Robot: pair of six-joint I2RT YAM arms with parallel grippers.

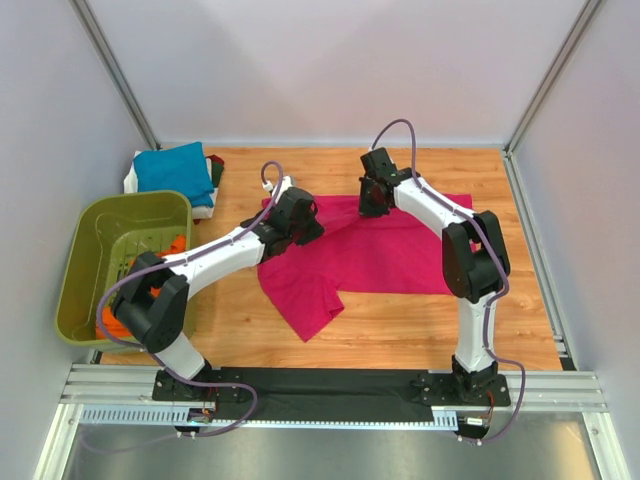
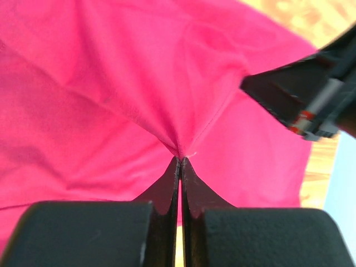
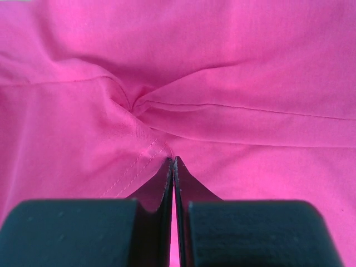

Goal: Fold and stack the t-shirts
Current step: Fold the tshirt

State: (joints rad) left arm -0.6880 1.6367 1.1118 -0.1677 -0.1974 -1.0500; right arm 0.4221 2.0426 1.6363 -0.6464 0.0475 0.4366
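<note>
Two wrist views show you the left gripper [image 2: 179,159] and right gripper [image 3: 173,159] pinching the magenta-pink cloth t-shirt [image 1: 400,255]; only overhead shows the olive-green plastic basket [image 1: 95,235].

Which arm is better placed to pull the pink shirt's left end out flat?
Left. The left hand is shut on the shirt at that end; the right hand pinches it nearer the middle.

I work at a light wooden bench [image 1: 400,325]. Plain pale walls [image 1: 320,70] enclose it on three sides, with metal posts [image 1: 113,70] at both back corners. A metal rail [image 1: 560,388] runs along its near edge. Lighting is even.
</note>
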